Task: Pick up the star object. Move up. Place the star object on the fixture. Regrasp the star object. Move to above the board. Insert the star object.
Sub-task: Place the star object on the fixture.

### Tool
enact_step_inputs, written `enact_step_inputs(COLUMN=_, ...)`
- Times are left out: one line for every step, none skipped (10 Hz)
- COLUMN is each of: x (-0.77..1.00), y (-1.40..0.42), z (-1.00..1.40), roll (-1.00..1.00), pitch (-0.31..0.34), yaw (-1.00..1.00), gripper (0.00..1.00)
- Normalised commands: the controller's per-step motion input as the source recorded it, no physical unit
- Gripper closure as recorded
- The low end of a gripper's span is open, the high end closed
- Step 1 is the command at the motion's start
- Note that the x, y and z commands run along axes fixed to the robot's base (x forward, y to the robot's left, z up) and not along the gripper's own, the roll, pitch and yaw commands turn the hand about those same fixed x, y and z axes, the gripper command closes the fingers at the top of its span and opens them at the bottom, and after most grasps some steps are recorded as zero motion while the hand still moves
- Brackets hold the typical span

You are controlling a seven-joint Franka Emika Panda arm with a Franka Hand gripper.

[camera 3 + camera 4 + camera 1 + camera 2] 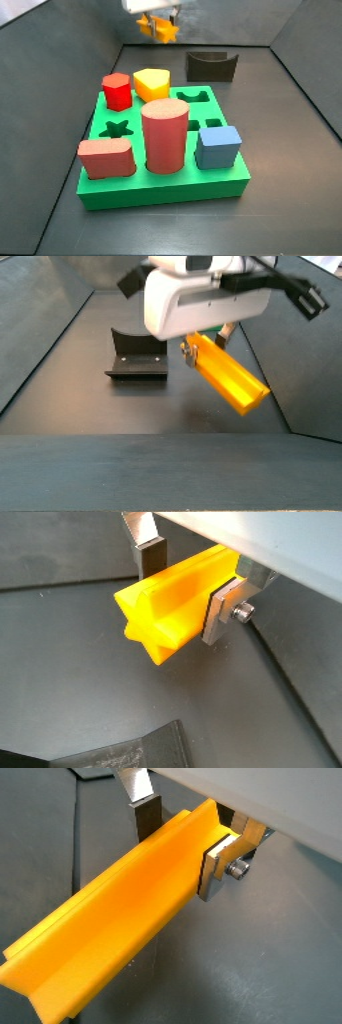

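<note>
The floor (287, 150) is a flat, matte dark grey sheet, and it fills the middle of both side views. Dark grey walls slope up from it like the sides of a trough: a left wall (54, 60), a right wall (314, 60) and a low back wall (227, 25) across the top of the frame. The gripper (158, 25) hangs at the top centre, in front of that back wall. Beyond the upper left corner a pale, greenish strip shows. In a side view a darker band (160, 471) crosses the bottom of the frame. Light is soft and even, with faint sheen on the grey floor (267, 958) in both wrist views.
</note>
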Motion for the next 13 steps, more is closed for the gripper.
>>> enact_step_inputs(x=-0.02, y=0.0, z=1.0, roll=0.04, pitch=0.033, yaw=-0.01, gripper=1.0)
enact_step_inputs(x=-0.02, y=0.0, z=1.0, roll=0.06, pitch=0.042, yaw=-0.02, gripper=1.0)
enact_step_inputs(x=-0.03, y=0.0, z=1.0, roll=0.07, pitch=0.048, yaw=-0.02, gripper=1.0)
enact_step_inputs(x=-0.03, y=0.0, z=0.96, roll=0.09, pitch=0.059, yaw=-0.01, gripper=1.0)
enact_step_inputs(x=-0.03, y=0.0, z=0.87, roll=0.1, pitch=0.061, yaw=0.0, gripper=1.0)
enact_step_inputs(x=-0.02, y=0.0, z=0.68, roll=0.1, pitch=0.07, yaw=0.01, gripper=1.0)
enact_step_inputs(x=-0.02, y=0.0, z=0.58, roll=0.1, pitch=0.073, yaw=0.02, gripper=1.0)
enact_step_inputs(x=-0.01, y=0.0, z=0.39, roll=0.1, pitch=0.087, yaw=0.03, gripper=1.0)
enact_step_inputs(x=0.0, y=0.0, z=0.24, roll=0.1, pitch=0.097, yaw=0.03, gripper=1.0)
enact_step_inputs(x=1.0, y=-0.97, z=0.04, roll=-0.14, pitch=0.113, yaw=-1.0, gripper=1.0)
enact_step_inputs(x=1.0, y=-0.95, z=0.0, roll=-0.14, pitch=0.117, yaw=-1.0, gripper=1.0)
enact_step_inputs(x=1.0, y=-0.8, z=0.01, roll=-0.16, pitch=0.137, yaw=-1.0, gripper=1.0)
enact_step_inputs(x=1.0, y=-0.71, z=0.02, roll=-0.18, pitch=0.151, yaw=-1.0, gripper=1.0)
